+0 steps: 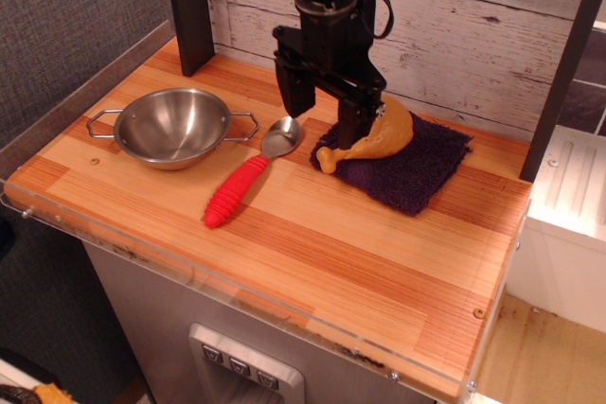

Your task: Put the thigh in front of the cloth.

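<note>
The tan-orange thigh (379,134) lies on the dark purple cloth (412,172) at the back right of the wooden table, its bone end pointing to the front left. My black gripper (322,111) is open and hangs low over the cloth's left edge. Its right finger (350,125) stands in front of the thigh's middle and hides part of it. Its left finger (292,92) is over the bare wood left of the cloth. The jaws hold nothing.
A steel bowl (142,144) with two handles sits at the left. A red-handled spoon (239,188) lies between the bowl and the cloth. A black post (189,7) stands at the back left. A plank wall is behind; a clear lip (237,305) edges the table's front.
</note>
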`<state>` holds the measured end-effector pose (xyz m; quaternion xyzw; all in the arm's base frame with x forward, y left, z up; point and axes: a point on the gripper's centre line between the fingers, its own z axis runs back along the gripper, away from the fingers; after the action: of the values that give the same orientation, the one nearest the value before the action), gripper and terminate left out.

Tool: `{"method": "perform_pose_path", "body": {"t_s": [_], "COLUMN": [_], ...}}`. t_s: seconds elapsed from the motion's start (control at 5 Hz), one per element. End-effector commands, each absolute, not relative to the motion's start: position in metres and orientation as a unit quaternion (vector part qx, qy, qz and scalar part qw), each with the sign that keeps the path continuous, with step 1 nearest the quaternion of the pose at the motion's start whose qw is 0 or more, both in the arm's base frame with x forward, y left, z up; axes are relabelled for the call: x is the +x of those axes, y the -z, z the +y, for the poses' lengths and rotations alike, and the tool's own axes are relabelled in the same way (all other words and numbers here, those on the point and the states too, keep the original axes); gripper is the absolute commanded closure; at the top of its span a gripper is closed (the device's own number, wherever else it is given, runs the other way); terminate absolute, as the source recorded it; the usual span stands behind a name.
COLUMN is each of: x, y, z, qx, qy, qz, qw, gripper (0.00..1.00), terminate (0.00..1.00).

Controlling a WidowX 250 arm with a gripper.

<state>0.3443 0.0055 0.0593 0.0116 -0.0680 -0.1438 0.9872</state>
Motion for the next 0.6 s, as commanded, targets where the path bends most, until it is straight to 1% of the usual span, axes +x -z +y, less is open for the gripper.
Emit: {"method": "perform_pose_path", "body": {"t_s": [0.0, 0.2, 0.4], "x": [0.3546, 0.3551, 0.3553], "y": [-0.0567, -0.052, -0.0484], "z": [-0.0037, -0.0052, -0.0053], "qx": [0.006, 0.01, 0.012], "qy": [0.151, 0.156, 0.154], "qz": [-0.081, -0.073, -0.066], "qw": [0.985, 0.985, 0.986], "gripper": [0.0, 0.0, 1.0], "terminate": [0.0, 0.0, 0.0]}}
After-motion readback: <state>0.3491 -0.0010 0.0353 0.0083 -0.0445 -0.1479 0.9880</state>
